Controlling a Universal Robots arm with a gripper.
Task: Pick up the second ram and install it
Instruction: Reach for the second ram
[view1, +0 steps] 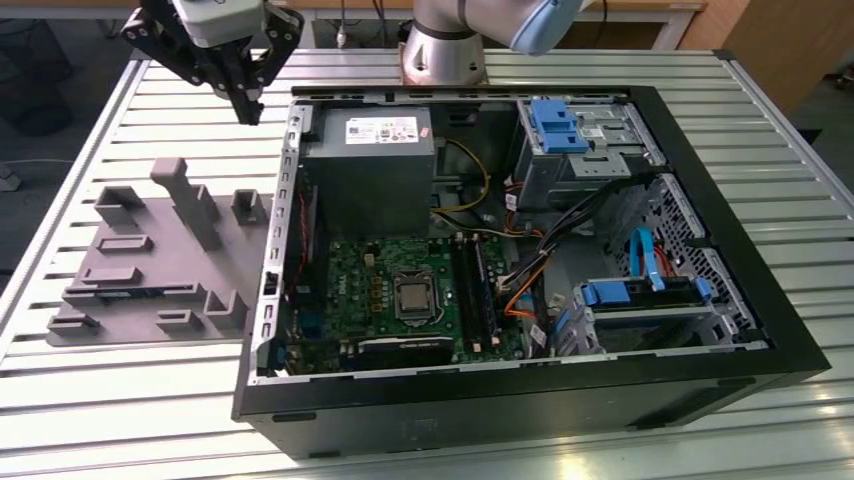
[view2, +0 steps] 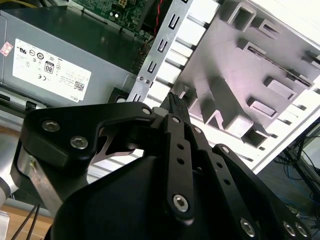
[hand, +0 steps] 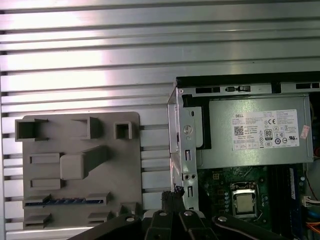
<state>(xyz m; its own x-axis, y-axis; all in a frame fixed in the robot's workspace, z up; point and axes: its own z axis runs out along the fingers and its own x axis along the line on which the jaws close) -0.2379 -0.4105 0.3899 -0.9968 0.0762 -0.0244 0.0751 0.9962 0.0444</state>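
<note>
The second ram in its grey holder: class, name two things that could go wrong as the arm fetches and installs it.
1. The second ram sits in a narrow slot of the grey holder; a skewed grip might jam or bend it.
2. Loose cables crowd the memory slots inside the case; the gripper could snag them.

You've got a slatted metal table (view1: 160, 390) with two things on it. A grey moulded holder (view1: 147, 270) lies flat on the slats toward the edge at the exterior view's left. Just beside it, an open black computer case (view1: 534, 410) lies on its side and reaches toward the opposite edge.
</note>
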